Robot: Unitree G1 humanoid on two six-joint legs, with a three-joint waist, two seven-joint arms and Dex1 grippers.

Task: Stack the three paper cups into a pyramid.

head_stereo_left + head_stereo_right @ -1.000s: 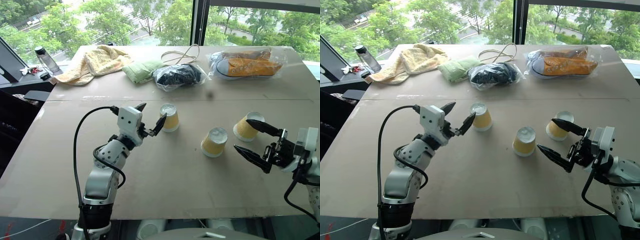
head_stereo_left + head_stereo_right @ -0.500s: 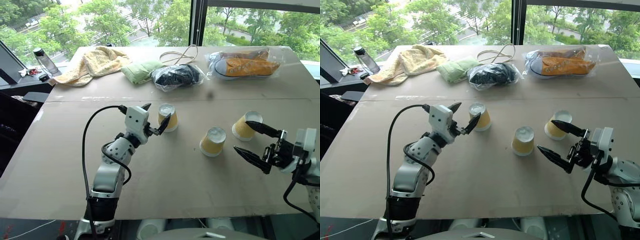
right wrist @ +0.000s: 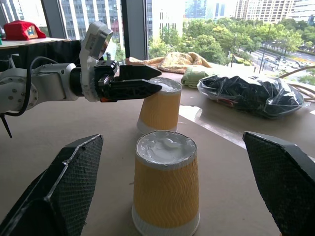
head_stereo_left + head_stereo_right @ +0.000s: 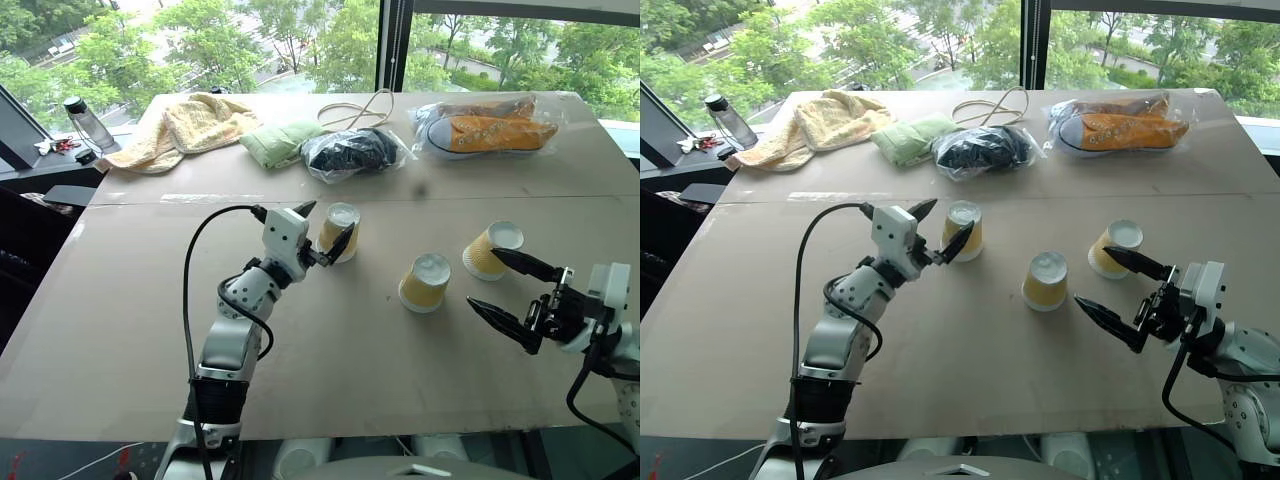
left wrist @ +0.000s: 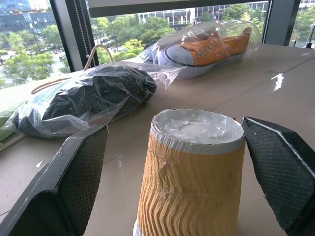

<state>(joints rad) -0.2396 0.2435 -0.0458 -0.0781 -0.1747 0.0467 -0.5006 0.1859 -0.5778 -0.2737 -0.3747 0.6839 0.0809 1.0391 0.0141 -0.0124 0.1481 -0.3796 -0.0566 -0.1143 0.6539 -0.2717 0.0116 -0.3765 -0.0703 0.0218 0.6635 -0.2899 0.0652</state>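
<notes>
— Where have the three cups got to?

— All apart on the tabletop (image 4: 120,300), upside down, white bases up. The left cup (image 4: 340,232) stands toward the middle, the middle cup (image 4: 425,283) is nearer and to the right of it, and the right cup (image 4: 492,250) stands farther right again. Nothing is stacked.

— And the left hand?

— The left hand (image 4: 322,228) is at the left cup with its black fingers spread, one on each side of it. From the wrist you can see a gap between the left pad and the cup's side, so it isn't pinching anything.

— The right one?

— The right hand (image 4: 508,289) hangs above the near right part of the tabletop, fingers wide apart and holding nothing. Its far finger tip lies just beside the right cup; I can't tell whether it touches. The middle cup stands to its left, clear of it.

— What's at the far end?

— A yellow towel (image 4: 185,125), a green cloth (image 4: 275,143), a bag of dark stuff (image 4: 355,152), a looped cord (image 4: 362,108) and orange shoes in a clear bag (image 4: 490,128).
</notes>
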